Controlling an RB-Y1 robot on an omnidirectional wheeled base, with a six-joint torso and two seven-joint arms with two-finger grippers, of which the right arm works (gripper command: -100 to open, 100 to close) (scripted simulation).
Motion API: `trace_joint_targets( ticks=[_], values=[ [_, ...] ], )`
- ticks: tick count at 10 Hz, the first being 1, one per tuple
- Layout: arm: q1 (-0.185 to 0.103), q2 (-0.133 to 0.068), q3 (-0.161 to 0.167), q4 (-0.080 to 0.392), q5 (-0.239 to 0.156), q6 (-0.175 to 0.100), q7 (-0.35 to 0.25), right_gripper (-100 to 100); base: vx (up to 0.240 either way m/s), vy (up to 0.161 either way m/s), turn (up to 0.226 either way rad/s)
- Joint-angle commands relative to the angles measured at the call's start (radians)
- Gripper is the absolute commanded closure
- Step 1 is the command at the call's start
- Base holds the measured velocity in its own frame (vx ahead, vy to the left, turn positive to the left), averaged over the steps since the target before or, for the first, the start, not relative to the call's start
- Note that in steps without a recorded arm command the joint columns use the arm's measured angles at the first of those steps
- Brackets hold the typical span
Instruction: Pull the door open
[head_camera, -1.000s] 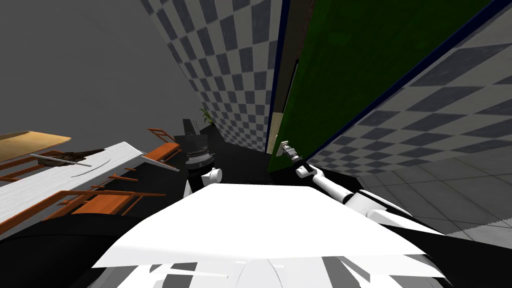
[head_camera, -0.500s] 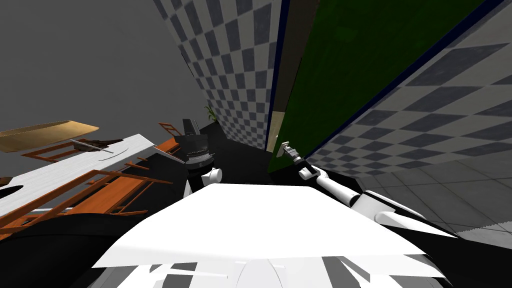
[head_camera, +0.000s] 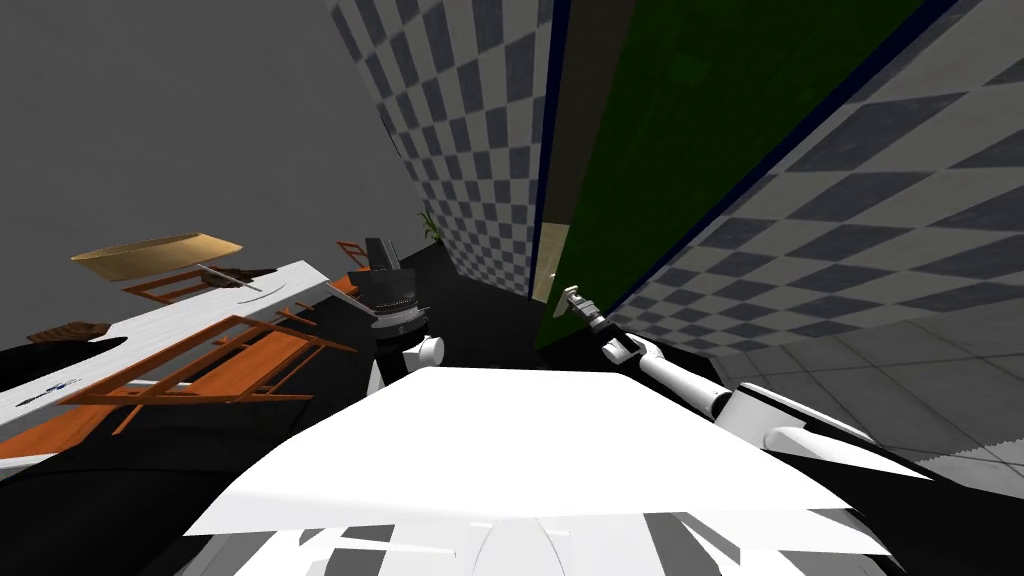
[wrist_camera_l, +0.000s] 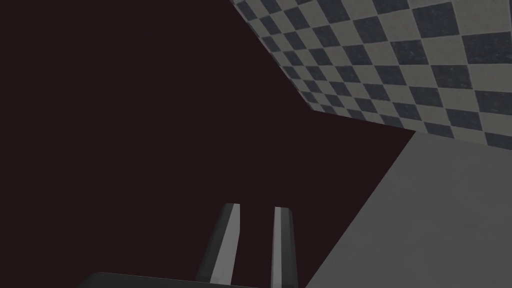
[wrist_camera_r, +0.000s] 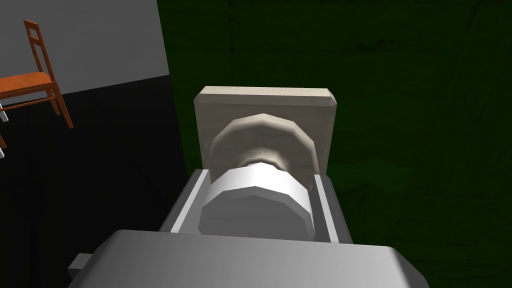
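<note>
Left gripper (wrist_camera_l: 255, 240): parked in front of the torso, just right of the white table (head_camera: 150, 325) and orange chairs (head_camera: 235, 360). Its fingers lie nearly together, with a narrow slit between them and nothing in it. Well apart from the door.

Checkered wall (head_camera: 480, 150): runs away to the far side, ending at a dark blue door frame (head_camera: 549, 150).

Green door (head_camera: 690, 140): right of that frame, standing ajar. A brown and tan strip shows between the frame and the leaf's left, free edge. Hinges judged to be on the right side.

Door knob (wrist_camera_r: 257, 200): pale, round, on a square backplate (wrist_camera_r: 265, 107) near the free edge. Its stem stands straight out from the door face.

Right gripper (wrist_camera_r: 260, 175): at the end of the outstretched right arm, closed on the knob with one finger pressed to each side of it. In the head view the gripper (head_camera: 572, 300) sits against the leaf's near lower corner.

Governing relation: the knob lies dead ahead of the right gripper, its axis in line with the fingers. This arm is the nearer one and has the grip. The pull should therefore come back along that axis toward the torso, curving rightward as the leaf swings.
</note>
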Motion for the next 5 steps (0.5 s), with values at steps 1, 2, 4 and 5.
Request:
trace_joint_targets(
  ticks=[1,2,4,5],
  values=[
    [0.003,-0.012,0.009,0.005,0.008,-0.022,-0.015,100,-0.125,-0.103,0.127],
    [0.005,-0.022,0.016,0.008,0.014,-0.039,-0.026,100,-0.187,-0.167,0.181],
    [0.010,-0.040,0.029,0.015,0.025,-0.070,-0.047,100,-0.181,-0.153,0.144],
    [0.013,-0.052,0.038,0.020,0.032,-0.091,-0.061,100,-0.159,-0.123,0.143]
  ],
)
